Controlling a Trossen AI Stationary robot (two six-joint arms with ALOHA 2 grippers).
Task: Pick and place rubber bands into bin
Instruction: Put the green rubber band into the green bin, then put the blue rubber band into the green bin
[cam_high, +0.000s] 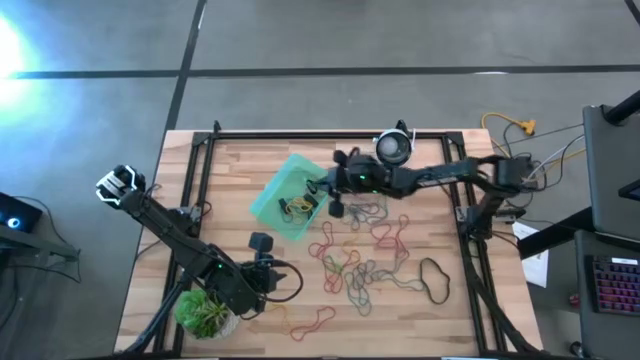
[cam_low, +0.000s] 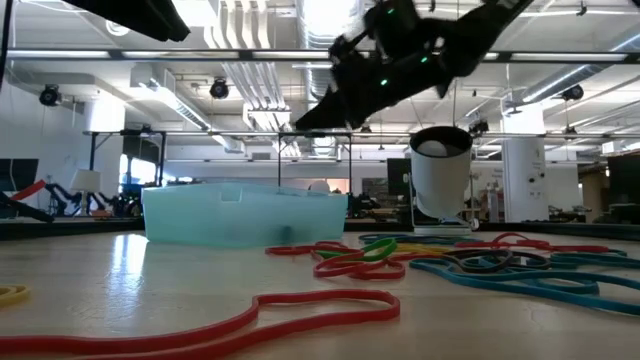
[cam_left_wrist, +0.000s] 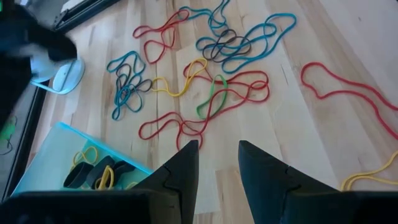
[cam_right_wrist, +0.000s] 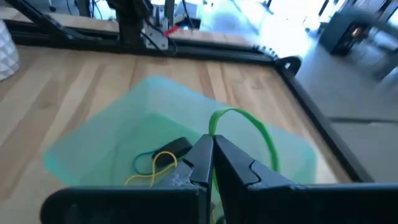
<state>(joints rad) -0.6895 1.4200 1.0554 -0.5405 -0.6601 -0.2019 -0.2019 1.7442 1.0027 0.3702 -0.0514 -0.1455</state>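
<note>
Right arm over the bin (cam_high: 283, 196), green band pinched

Loose rubber bands (cam_high: 372, 258) lay beside it, light and floppy, best nipped on one strand. Right gripper (cam_right_wrist: 212, 163) clamped the green band (cam_right_wrist: 245, 126) above it; left gripper (cam_left_wrist: 216, 163) waited, fingers apart.

1 bin (cam_high: 285, 196), 2 arms, 1 plant pot (cam_high: 207, 314), approx 20 rubber bands (cam_high: 362, 262).

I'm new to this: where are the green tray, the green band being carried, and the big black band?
bin (cam_high: 272, 196), high view, left wall.
green rubber band (cam_right_wrist: 264, 134), right wrist view, loop's curve.
black rubber band (cam_high: 437, 283), high view, right side.
</note>
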